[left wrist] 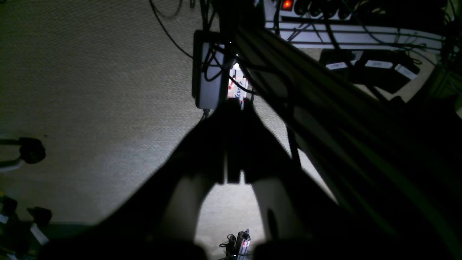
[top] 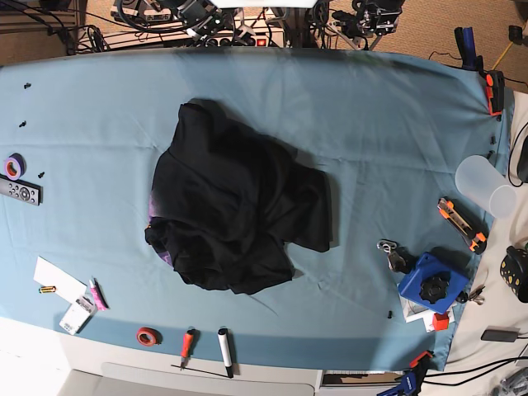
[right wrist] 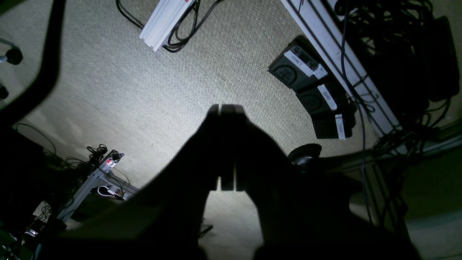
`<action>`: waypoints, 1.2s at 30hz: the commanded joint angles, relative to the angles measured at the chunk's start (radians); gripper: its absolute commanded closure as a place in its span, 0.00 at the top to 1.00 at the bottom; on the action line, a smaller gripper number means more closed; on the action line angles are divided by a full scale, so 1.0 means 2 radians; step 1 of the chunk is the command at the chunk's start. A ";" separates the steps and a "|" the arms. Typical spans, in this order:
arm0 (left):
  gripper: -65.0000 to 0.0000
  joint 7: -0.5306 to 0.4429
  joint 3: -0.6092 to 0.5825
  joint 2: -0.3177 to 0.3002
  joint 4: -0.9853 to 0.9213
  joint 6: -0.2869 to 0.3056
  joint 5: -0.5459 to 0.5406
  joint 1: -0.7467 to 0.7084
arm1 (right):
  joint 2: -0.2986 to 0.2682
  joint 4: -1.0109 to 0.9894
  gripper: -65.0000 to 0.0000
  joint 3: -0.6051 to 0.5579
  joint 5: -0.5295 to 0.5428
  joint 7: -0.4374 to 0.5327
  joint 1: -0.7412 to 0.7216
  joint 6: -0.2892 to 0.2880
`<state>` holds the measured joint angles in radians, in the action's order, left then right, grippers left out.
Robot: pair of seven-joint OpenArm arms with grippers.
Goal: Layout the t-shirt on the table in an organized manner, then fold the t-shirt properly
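Your left gripper [left wrist: 234,144] shows in its wrist view only as a dark silhouette, the two fingers pressed together along their length with nothing between them. It hangs over beige carpet [left wrist: 90,90], not over the table. Just beyond the fingertips lies a grey box [left wrist: 207,72] with cables and a small lit board beside it. Farther out and to the right of the gripper a white power strip [left wrist: 353,34] with a red switch [left wrist: 287,4] runs along the top, with black power bricks [left wrist: 375,68] just below it.

Your right gripper [right wrist: 227,144] looks the same in its own wrist view: a dark silhouette, fingers closed against each other, empty. Carpet lies beneath it too. To the right of its tips sit three black adapters [right wrist: 310,94] with white labels, lined up beside a white rail [right wrist: 339,54]. Up and to the left of the tips a short white bar [right wrist: 164,21] lies across a loop of black cable. Down to the left stands an aluminium strut [right wrist: 94,180] with wiring.

Your left gripper appears small and dark at the far edge of the table in the base view. There the t-shirt [top: 235,210] lies crumpled in a heap around the middle of the table [top: 371,107], a sliver of purple print showing at its left edge, well away from both grippers. A black marker [top: 223,346] and a red-handled screwdriver [top: 187,345] lie by the front edge, a blue box [top: 429,280] to the right.
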<state>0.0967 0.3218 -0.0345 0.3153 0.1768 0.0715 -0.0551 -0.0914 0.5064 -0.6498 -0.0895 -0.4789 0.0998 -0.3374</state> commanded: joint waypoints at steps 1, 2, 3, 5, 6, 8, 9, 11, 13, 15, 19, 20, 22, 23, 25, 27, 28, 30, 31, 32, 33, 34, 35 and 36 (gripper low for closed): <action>0.00 0.000 0.001 -0.002 0.003 0.004 0.002 0.000 | 0.000 0.004 0.00 0.001 -0.001 -0.004 0.000 -0.003; 0.00 0.000 0.001 -0.003 0.003 0.003 0.002 0.000 | 0.000 0.004 0.00 0.001 -0.001 -0.004 0.000 -0.003; 0.00 0.000 0.001 -0.004 0.003 0.004 0.002 0.000 | -0.001 0.004 0.00 0.001 -0.001 -0.005 0.000 -0.003; 0.00 0.000 0.001 -0.006 0.003 0.010 0.002 0.000 | -0.002 0.004 0.00 0.001 -0.001 -0.006 0.000 -0.003; 0.00 0.000 0.001 -0.007 0.003 0.018 0.002 0.000 | -0.003 0.004 0.00 0.001 -0.001 -0.007 0.000 -0.003; 0.00 0.000 0.001 -0.010 0.003 0.033 0.002 0.000 | -0.003 0.004 0.00 0.001 -0.001 -0.009 0.000 -0.003; 0.00 0.000 0.001 -0.010 0.003 0.037 0.002 0.000 | -0.003 0.004 0.00 0.001 -0.001 -0.009 0.000 -0.003; 0.00 0.000 0.001 -0.009 0.003 0.040 0.002 0.000 | -0.003 0.004 0.00 0.001 -0.001 -0.009 0.000 -0.003; 0.00 0.000 0.001 -0.010 0.003 0.043 0.002 0.000 | -0.003 0.004 0.00 0.001 -0.001 -0.011 0.000 -0.003; 0.00 0.000 0.001 -0.011 0.003 0.043 0.002 -0.003 | -0.005 0.003 0.00 0.001 -0.001 -0.021 0.000 -0.003; 0.00 0.000 0.001 -0.029 0.006 0.044 0.002 -0.020 | -0.028 0.004 0.00 0.001 0.000 -0.027 0.003 -0.003; 0.00 0.000 0.001 -0.036 0.012 0.044 0.002 -0.027 | -0.038 0.004 0.00 0.001 0.000 -0.026 0.005 -0.003; 0.00 0.000 0.001 -0.051 0.031 0.046 0.002 -0.045 | -0.057 0.009 0.00 0.001 0.000 -0.024 0.010 -0.003; 0.00 0.000 0.001 -0.059 0.043 0.050 0.002 -0.056 | -0.069 0.015 0.00 0.001 0.003 -0.023 0.015 -0.003; 0.00 0.000 0.001 -0.074 0.073 0.058 -0.003 -0.080 | -0.094 0.038 0.00 0.001 0.013 -0.024 0.028 -0.003; 0.00 0.000 0.001 -0.085 0.108 0.060 -0.023 -0.109 | -0.121 0.073 0.00 0.001 0.022 -0.024 0.046 -0.003; 0.00 0.002 0.001 -0.090 0.127 0.060 -0.036 -0.124 | -0.135 0.095 0.00 0.001 0.027 -0.024 0.058 -0.003; 0.00 0.015 0.001 -0.097 0.169 0.060 -0.068 -0.155 | -0.164 0.145 0.00 0.001 0.031 -0.027 0.082 -0.003; 0.00 0.025 0.001 -0.099 0.193 0.060 -0.086 -0.172 | -0.178 0.172 0.00 0.001 0.036 -0.033 0.096 -0.003; 0.00 0.038 0.001 -0.101 0.218 0.060 -0.103 -0.188 | -0.191 0.200 0.00 0.002 0.039 -0.040 0.110 -0.003; 0.00 0.051 0.001 -0.102 0.245 0.060 -0.117 -0.205 | -0.203 0.228 0.00 0.002 0.041 -0.049 0.123 -0.002; 0.00 0.066 0.001 -0.103 0.274 0.060 -0.131 -0.223 | -0.214 0.255 0.00 0.002 0.041 -0.061 0.136 -0.002; 0.00 0.080 0.001 -0.103 0.303 0.060 -0.146 -0.242 | -0.224 0.282 0.00 0.002 0.041 -0.074 0.150 -0.001; 0.00 0.096 0.001 -0.103 0.333 0.060 -0.161 -0.261 | -0.233 0.309 0.00 0.002 0.041 -0.090 0.163 0.003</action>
<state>0.2958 0.3210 -0.2325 0.9813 0.2890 -0.2527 -0.5690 -0.5465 1.1198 -0.6483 -0.0109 -0.6640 0.4213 -0.3279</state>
